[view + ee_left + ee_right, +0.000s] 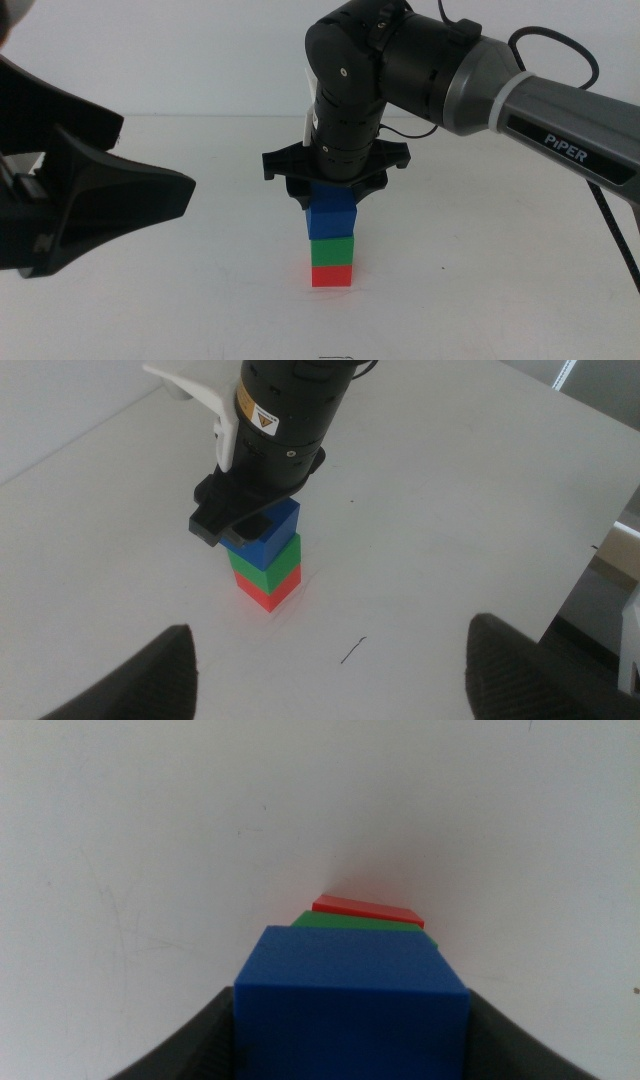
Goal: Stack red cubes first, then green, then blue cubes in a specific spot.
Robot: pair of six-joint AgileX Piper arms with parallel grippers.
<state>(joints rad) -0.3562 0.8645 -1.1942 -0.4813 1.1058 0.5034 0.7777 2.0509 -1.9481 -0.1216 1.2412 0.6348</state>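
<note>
Middle view: right gripper (333, 193) hung straight down over the stack, jaws either side of the blue cube (333, 220), apparently closed on its upper part. Blue sat on the green cube (332, 251), green on the red cube (332, 274), red flat on the white table (180, 300). So red, green, blue from the bottom up, directly below the jaws. Looked a touch staggered, blue nudged slightly off green. Left gripper (150, 195) parked well off to the side, nothing near it.

Left wrist view: own jaws spread wide, nothing between them, stack well ahead of them. Showed the other arm's black fingers (222, 520) clamped around blue at the top of the tower, green and red clear beneath. Small dark scratch (352, 650) on the table between the tower and these jaws.

Right wrist view: blue filled the gap between the jaws, both dark inner faces pressed right against its sides. Slivers of green and red peeked out past it, so not perfectly lined up underneath.

Risk from here, just a guess: opening unevenly or lifting before fully letting go could drag blue sideways and tip it off green. A slightly skewed stack wouldn't forgive much. Any sideways drift on the way up could clip the tower too.
</note>
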